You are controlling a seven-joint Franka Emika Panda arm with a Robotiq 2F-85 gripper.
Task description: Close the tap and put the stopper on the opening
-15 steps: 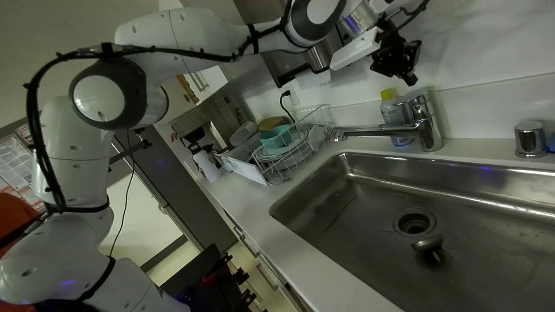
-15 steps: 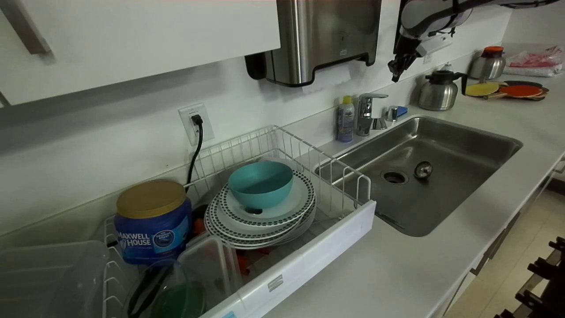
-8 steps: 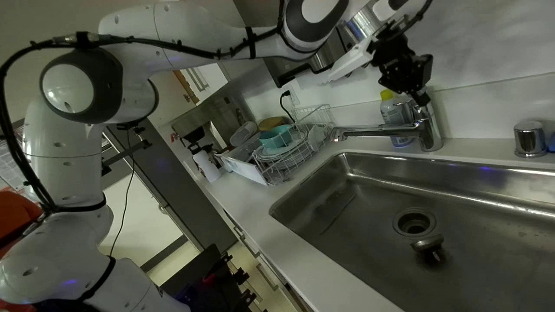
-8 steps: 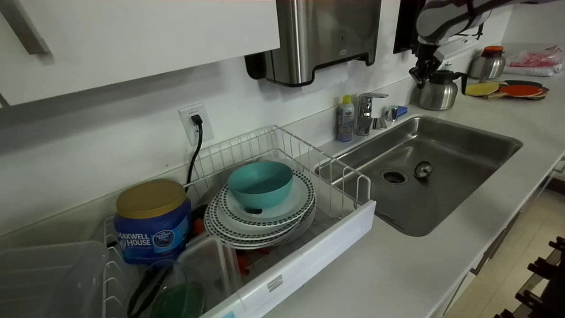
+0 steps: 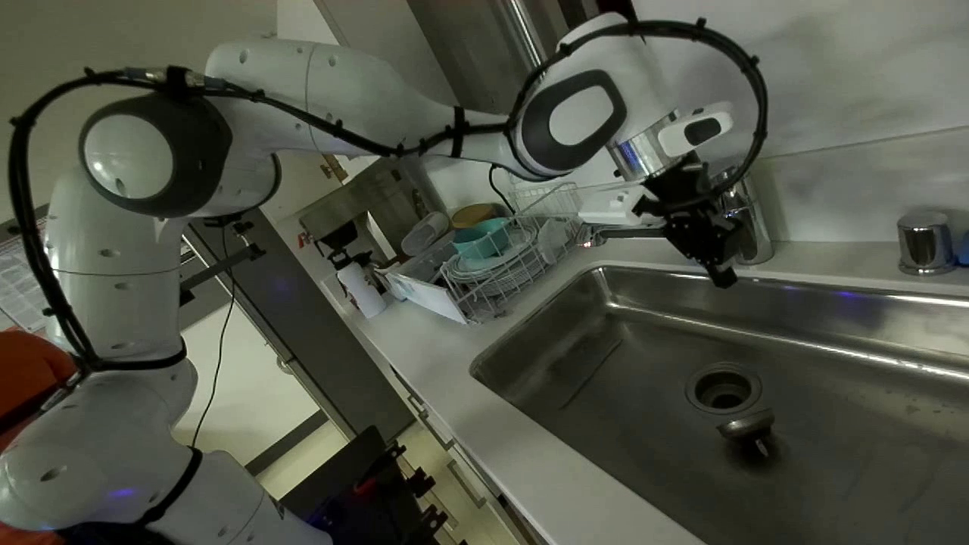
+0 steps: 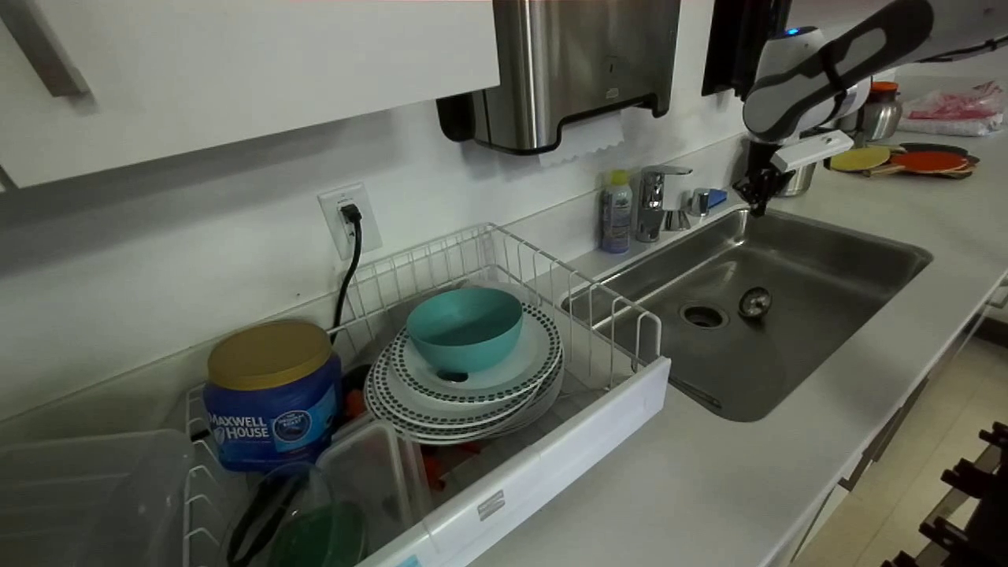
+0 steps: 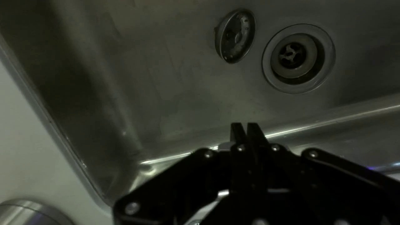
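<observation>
The stopper lies tilted on its side on the floor of the steel basin, next to the opening. Both also show in an exterior view, stopper and opening, and in the wrist view, stopper and opening. The opening is uncovered. The chrome tap stands behind the basin; in an exterior view my arm partly hides the tap. No water is seen running. My gripper is shut and empty over the basin's back edge, above and apart from the stopper. It also shows in the wrist view.
A short chrome fitting stands on the counter behind the basin. A spray bottle stands beside the tap. A dish rack with plates and a bowl stands along the counter. A steel jug is partly behind my gripper.
My gripper has come down from above the tap's height to just over the basin's back edge, and the wrist has turned. The tap, stopper and opening have not moved.
</observation>
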